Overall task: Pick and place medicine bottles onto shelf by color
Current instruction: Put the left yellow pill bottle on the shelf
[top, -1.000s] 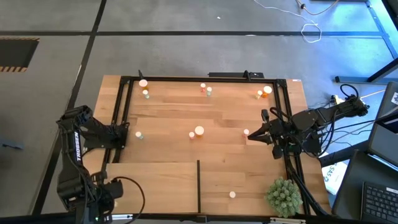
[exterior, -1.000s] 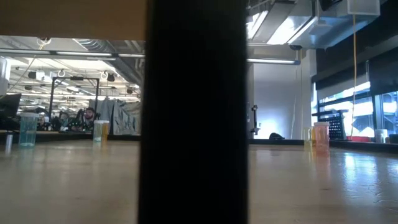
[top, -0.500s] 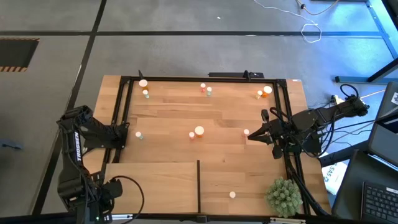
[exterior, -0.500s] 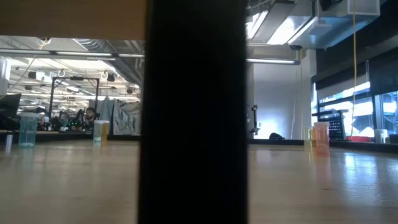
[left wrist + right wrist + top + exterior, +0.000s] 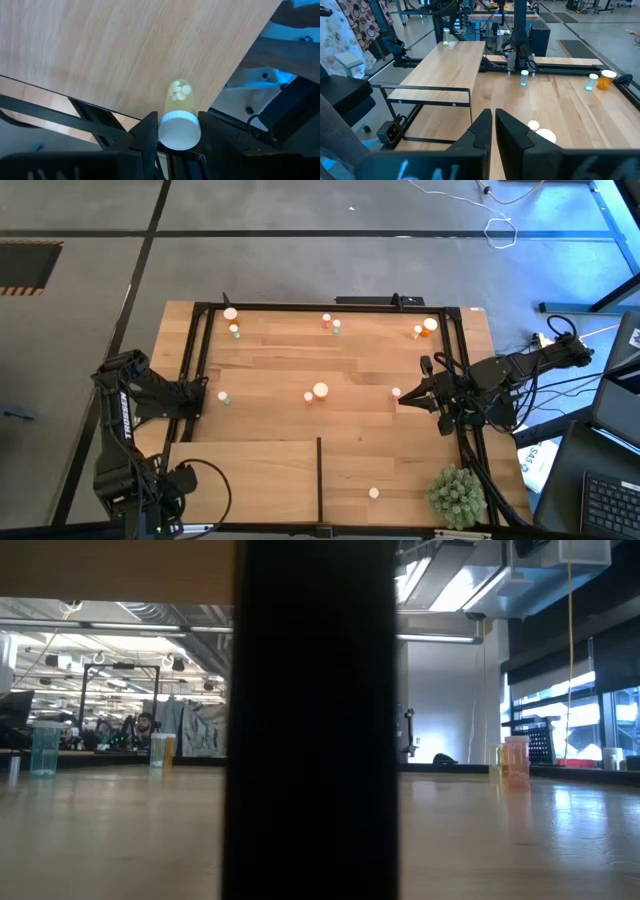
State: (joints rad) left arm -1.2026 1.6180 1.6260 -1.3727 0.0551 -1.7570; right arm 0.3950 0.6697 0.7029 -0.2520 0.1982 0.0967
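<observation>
Left gripper (image 5: 177, 142) at the table's eight o'clock edge, fingers clamped on the white cap of a greenish medicine bottle (image 5: 179, 107). Right gripper (image 5: 493, 125) at three o'clock, fingers together, empty. Other bottles (image 5: 320, 390) scattered from centre to twelve o'clock, one at five o'clock; shelf (image 5: 250, 475) at six o'clock.
</observation>
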